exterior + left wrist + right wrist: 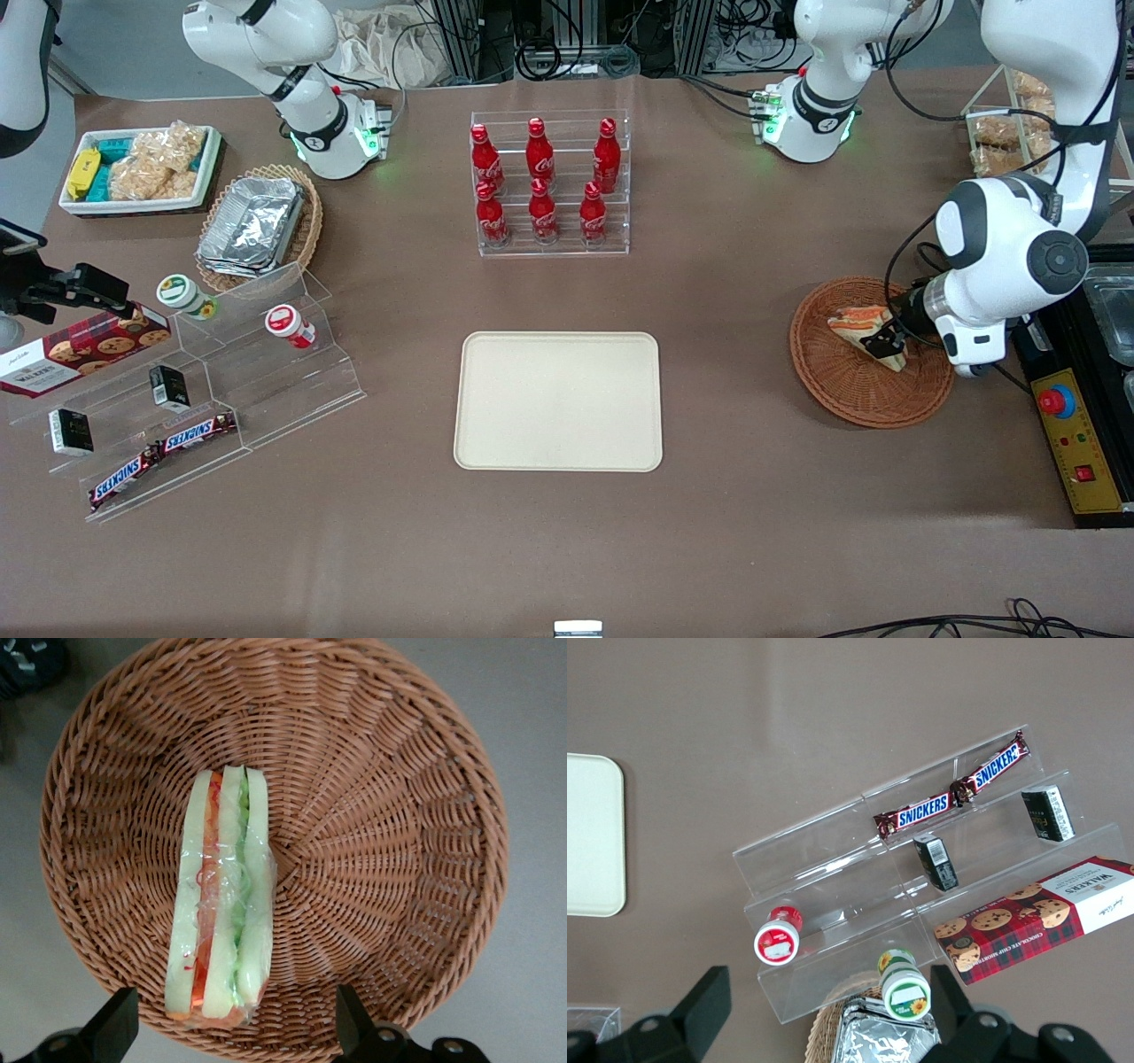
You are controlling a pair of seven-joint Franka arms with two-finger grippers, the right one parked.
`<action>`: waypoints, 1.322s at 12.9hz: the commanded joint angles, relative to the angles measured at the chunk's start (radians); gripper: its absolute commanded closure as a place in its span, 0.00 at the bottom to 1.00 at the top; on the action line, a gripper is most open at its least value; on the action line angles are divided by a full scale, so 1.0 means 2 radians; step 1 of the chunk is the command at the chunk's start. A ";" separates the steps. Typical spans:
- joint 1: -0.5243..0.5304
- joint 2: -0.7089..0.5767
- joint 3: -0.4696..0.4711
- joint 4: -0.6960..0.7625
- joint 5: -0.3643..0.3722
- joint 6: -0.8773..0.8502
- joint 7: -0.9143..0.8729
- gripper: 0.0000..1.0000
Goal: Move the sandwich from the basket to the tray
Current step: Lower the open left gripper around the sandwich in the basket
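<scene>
The left arm's gripper point(886, 341) hangs low over the reddish-brown basket point(399, 815), its jaws spread apart and holding nothing. The sandwich point(221, 899) lies in the basket, standing on edge so its orange, green and white layers face up toward the jaws. One end of the wedge sits between the two dark fingertips point(111, 1023), with clear space on either side, so neither jaw touches the wrap. The rest of the wedge stretches away from the jaws toward the basket's middle. The cream tray point(558, 400) lies bare on the brown tabletop point(726, 496), well apart from the jaws, toward the parked arm's end.
</scene>
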 commanded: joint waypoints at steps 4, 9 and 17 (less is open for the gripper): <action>0.000 0.022 -0.002 -0.005 0.043 0.009 -0.043 0.00; -0.001 0.045 -0.002 -0.005 0.054 0.022 -0.049 0.15; -0.006 -0.004 -0.006 0.029 0.066 -0.028 -0.039 1.00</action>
